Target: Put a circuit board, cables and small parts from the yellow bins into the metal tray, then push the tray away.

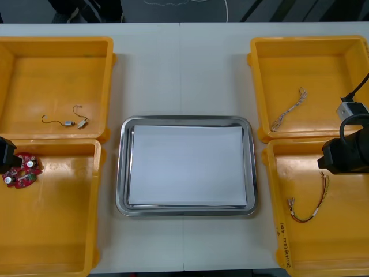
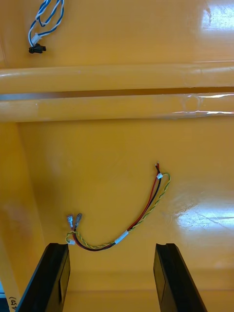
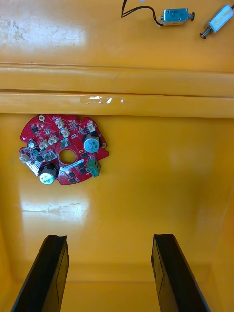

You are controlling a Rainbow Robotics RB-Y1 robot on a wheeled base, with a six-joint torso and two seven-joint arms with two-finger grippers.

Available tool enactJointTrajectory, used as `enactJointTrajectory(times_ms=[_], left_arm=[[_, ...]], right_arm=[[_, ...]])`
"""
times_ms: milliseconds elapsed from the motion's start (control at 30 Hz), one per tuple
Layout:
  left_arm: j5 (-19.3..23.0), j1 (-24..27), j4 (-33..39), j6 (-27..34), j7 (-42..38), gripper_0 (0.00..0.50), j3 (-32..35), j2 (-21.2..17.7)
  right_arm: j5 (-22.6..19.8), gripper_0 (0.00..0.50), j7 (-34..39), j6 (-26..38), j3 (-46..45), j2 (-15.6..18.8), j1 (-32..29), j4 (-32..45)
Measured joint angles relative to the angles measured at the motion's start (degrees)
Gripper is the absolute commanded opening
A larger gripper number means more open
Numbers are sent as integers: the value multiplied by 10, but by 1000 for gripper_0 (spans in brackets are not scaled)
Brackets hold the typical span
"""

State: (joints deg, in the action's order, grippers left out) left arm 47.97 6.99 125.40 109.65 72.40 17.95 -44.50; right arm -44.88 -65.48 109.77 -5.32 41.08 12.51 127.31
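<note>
A round red circuit board (image 1: 21, 170) (image 3: 63, 150) lies in the near left yellow bin (image 1: 57, 231), ahead of my open left gripper (image 3: 109, 273), whose arm (image 1: 4, 154) shows at the left edge. A red and yellow cable (image 1: 311, 202) (image 2: 122, 219) lies in the near right bin (image 1: 334, 242), just beyond my open right gripper (image 2: 111, 278), whose arm (image 1: 346, 153) hangs over that bin. The far right bin (image 1: 311, 75) holds a twisted blue and white cable (image 1: 288, 109) (image 2: 45, 22). Small metal parts (image 1: 76, 122) (image 3: 195, 18) with thin black leads lie in the far left bin (image 1: 57, 75).
The metal tray (image 1: 123, 173), white inside, sits in the middle of the table between the bins. Bin walls (image 2: 117, 92) (image 3: 117, 90) rise between the near and far bins on each side. Bare table runs beyond the tray.
</note>
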Motion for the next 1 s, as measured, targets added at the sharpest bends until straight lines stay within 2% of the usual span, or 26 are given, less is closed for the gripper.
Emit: enactJointTrajectory(times_ms=[1000], left_arm=[[0,0,0,0,0,500,0,0]], right_arm=[[0,500,0,0,0,0,0,0]])
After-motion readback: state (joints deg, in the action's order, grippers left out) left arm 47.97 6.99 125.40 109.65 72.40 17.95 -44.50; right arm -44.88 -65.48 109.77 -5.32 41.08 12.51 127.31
